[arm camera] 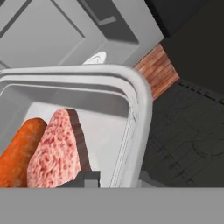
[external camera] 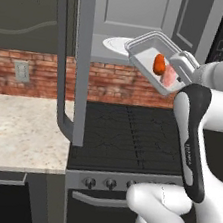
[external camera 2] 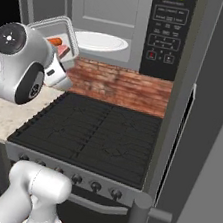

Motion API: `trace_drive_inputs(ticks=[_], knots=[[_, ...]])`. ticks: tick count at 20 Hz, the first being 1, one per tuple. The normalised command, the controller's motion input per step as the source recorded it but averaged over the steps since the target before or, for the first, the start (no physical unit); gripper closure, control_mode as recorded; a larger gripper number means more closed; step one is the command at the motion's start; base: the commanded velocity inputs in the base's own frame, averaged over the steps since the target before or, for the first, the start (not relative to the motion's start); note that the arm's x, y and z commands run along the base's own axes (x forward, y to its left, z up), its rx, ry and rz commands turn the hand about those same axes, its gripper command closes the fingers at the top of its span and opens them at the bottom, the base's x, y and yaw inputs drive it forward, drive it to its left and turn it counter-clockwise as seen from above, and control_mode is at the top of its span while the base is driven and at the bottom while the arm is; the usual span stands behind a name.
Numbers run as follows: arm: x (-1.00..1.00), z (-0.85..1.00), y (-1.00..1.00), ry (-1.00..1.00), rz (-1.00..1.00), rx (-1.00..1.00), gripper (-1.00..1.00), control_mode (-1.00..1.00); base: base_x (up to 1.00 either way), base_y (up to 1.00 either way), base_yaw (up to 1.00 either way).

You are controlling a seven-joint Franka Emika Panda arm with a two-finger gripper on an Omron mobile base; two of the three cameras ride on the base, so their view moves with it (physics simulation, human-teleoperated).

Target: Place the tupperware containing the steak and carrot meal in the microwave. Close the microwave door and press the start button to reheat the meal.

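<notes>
Clear plastic is tipping in the air: the tupperware (external camera: 152, 59) is hanging tilted in front of the open microwave (external camera: 147, 18), its near side dipping toward the stove (external camera: 130, 131) below, with the gripper (arm camera: 117, 180) pinching its rim, one dark tip inside the wall and one outside, as the hand view is showing at 6 o'clock. Inside, the carrot (external camera: 159, 63) is lying at 9 o'clock of the steak (external camera: 169, 76) and touching it, and both are resting low against the wall nearest the gripper. That tilt looks like the main hazard; if it is steepening during the reach, the food could be sliding over the flared rim onto the burners. A one-sided grip on a thin rim is probably weak too, so a knock against the cavity's lower lip could be twisting the tub loose. The white turntable (external camera: 118, 45) is sitting at 9 o'clock of the tub, still bare. The microwave door (external camera: 73, 57) is standing wide open at 9 o'clock of the cavity, so it is likely offering little obstruction, though the elbow could be brushing it when swinging back.
</notes>
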Motion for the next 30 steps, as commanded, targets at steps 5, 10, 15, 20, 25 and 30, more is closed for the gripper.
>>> trace_drive_inputs(ticks=[5, 10, 15, 20, 25, 30], knots=[[0.27, 0.32, 0.00, 0.00, 0.00, -0.03, 1.00, -1.00, 0.00, 0.00, 0.00], [0.41, 0.05, 0.00, 0.03, 0.00, 0.00, 1.00, -1.00, 0.00, 0.00, 0.00], [0.54, 0.00, -0.01, 0.03, 0.00, 0.00, 1.00, -1.00, 0.00, 0.00, 0.00], [0.59, 0.00, 0.00, 0.00, 0.00, 0.00, 1.00, -1.00, 0.00, 0.00, 0.00], [0.62, 0.00, 0.00, 0.00, 0.00, 0.00, 1.00, -1.00, 0.00, 0.00, 0.00], [0.66, 0.00, 0.00, 0.01, 0.00, 0.00, 1.00, -1.00, 0.00, 0.00, 0.00]])
